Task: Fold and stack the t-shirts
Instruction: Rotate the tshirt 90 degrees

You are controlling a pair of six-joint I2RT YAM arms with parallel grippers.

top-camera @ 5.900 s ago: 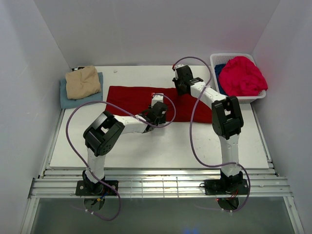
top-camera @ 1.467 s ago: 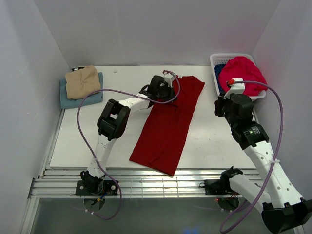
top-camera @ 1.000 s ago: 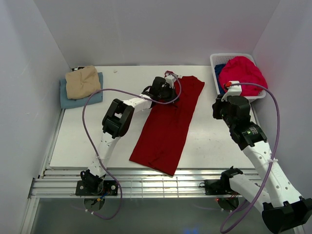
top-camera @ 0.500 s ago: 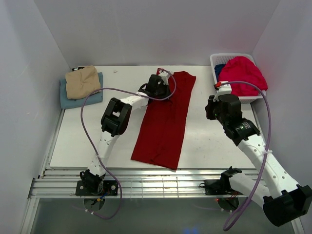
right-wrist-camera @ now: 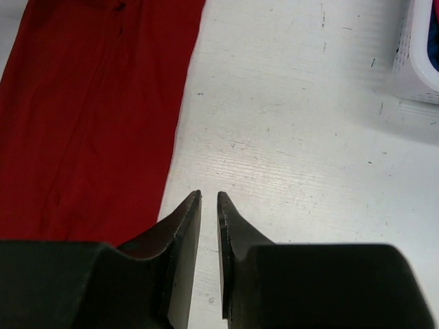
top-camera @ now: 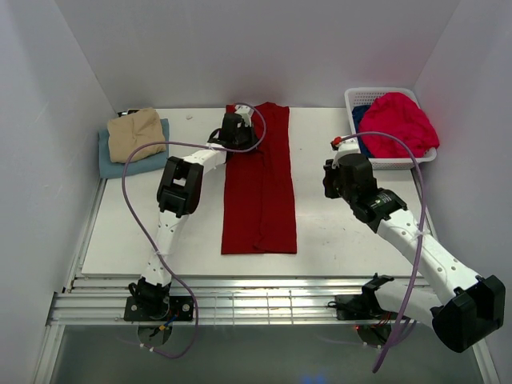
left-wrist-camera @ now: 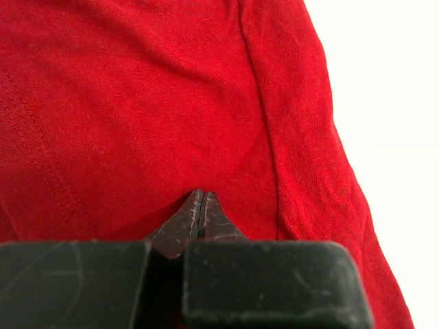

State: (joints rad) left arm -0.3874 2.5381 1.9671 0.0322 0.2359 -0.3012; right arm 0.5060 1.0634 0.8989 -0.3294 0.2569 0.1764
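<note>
Cloth of dark red shirt (left-wrist-camera: 137, 103) pinched in left hand (left-wrist-camera: 200, 195); right hand (right-wrist-camera: 209, 195) slightly parted, empty.

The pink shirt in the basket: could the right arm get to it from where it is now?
Probably yes. The pink shirt is heaped uncovered on top of the basket, and only bare table lies between it and the right gripper, whose jaws stand slightly apart and empty.

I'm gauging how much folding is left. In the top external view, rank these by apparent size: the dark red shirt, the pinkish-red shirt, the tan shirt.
1. dark red shirt, spread flat
2. pinkish-red shirt, heaped in the basket
3. tan shirt, folded up
</note>
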